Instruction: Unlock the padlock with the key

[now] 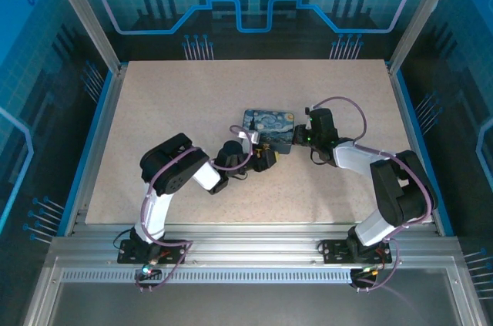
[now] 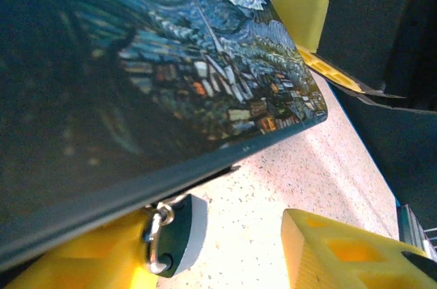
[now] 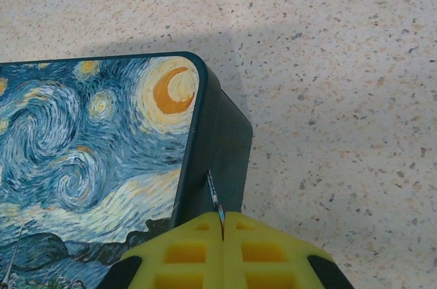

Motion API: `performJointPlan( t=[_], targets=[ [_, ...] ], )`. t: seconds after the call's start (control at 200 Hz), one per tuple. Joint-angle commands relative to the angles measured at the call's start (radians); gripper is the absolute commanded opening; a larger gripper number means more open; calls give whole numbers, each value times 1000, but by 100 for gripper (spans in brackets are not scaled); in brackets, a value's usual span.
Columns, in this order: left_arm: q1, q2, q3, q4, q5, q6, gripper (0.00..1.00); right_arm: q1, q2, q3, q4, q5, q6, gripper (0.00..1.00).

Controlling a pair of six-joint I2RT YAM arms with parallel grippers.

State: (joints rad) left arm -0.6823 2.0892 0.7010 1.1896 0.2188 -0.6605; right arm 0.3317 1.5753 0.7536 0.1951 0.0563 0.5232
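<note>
The small dark-teal box (image 1: 269, 126) with the starry-night lid (image 3: 89, 159) sits mid-table. The padlock (image 2: 174, 231), a dark body with a pale edge and a silver shackle, hangs under the box's front edge (image 2: 205, 169). My left gripper (image 2: 205, 244) is open at that front wall; the padlock rests against one yellow finger (image 2: 82, 262), and the other finger (image 2: 341, 251) stands apart to the right. My right gripper (image 3: 222, 224) is shut on the key (image 3: 214, 195), a thin dark sliver poking out beside the box's right side wall (image 3: 222, 139).
The speckled tabletop (image 1: 169, 102) stretches around the box, framed by aluminium rails (image 1: 254, 253) and blue enclosure walls. Purple cables (image 1: 347, 102) loop over the right arm. In the left wrist view the right gripper's yellow fingers (image 2: 307, 9) stand beyond the box's far corner.
</note>
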Motion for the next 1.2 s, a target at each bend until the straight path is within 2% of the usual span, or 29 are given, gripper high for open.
performJointPlan(
  t=[0.0, 0.34, 0.655, 0.74, 0.851, 0.956, 1.196],
  targets=[
    [12, 30, -52, -45, -36, -20, 42, 19, 2, 0, 15, -28, 6, 0],
    [35, 7, -110, -29, -29, -28, 31, 21, 4, 4, 17, -28, 13, 0],
    [35, 10, -82, -61, -16, -21, 18, 36, 14, 5, 24, -29, 20, 0],
    [35, 8, -73, -80, -18, -18, 34, 37, 14, 3, 26, -32, 20, 0],
    [32, 10, -58, -94, -16, -19, 44, 41, 18, 4, 31, -40, 23, 0],
    [22, 22, -43, -90, -15, -28, 48, 47, 23, -2, 47, -50, 32, 0],
    [2, 58, -5, -72, -15, -57, 52, 67, 35, 4, 56, -46, 32, 0]
  ],
)
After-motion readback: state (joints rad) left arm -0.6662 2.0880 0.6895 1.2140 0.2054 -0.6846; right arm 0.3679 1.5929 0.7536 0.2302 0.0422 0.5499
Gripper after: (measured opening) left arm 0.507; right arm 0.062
